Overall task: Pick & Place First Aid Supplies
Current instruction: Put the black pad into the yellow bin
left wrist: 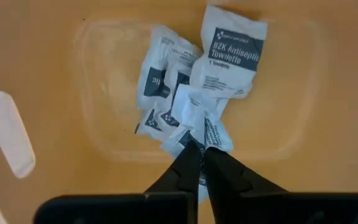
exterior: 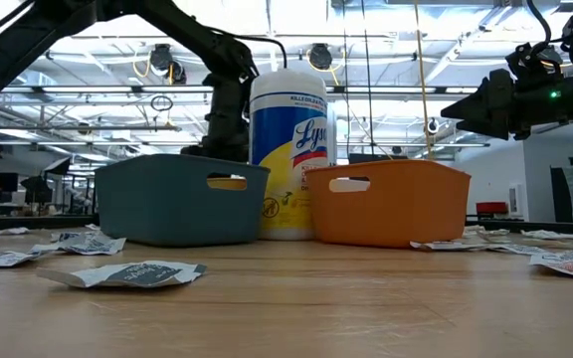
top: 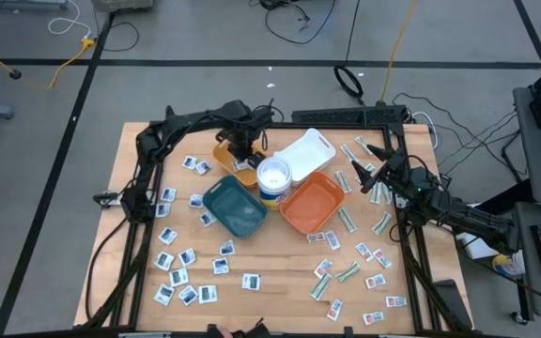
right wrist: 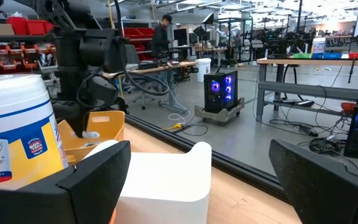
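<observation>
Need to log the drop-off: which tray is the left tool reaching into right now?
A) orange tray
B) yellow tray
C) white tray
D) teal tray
B: the left tool points down into the yellow tray, right over a small pile of antiseptic towelette packets on its floor.

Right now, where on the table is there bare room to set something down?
Freest is the bare wood near the table's near edge, between the left packet cluster and the right one. Crowded: the centre, with teal tray, orange tray, tub.
</observation>
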`<state>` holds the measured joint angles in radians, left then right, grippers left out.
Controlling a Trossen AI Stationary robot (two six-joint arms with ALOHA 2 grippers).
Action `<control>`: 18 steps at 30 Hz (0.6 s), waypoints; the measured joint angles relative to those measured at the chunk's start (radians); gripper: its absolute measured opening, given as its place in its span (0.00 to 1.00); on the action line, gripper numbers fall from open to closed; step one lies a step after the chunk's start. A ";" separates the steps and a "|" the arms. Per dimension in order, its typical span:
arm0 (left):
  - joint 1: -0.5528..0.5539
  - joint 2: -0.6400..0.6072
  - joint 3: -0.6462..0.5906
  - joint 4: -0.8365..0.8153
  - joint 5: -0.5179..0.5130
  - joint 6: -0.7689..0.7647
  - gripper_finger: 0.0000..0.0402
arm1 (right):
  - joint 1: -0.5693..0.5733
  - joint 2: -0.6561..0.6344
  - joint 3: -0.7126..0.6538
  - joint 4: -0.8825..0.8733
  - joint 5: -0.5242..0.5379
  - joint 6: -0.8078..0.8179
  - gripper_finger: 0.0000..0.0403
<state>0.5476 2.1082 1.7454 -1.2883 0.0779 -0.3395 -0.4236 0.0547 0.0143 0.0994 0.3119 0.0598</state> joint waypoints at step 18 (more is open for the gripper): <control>0.002 0.000 0.000 0.008 0.055 -0.021 0.65 | 0.000 0.000 0.000 0.000 0.000 0.000 0.94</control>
<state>0.5495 2.1078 1.7454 -1.2806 0.1327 -0.3607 -0.4240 0.0547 0.0141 0.0994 0.3119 0.0601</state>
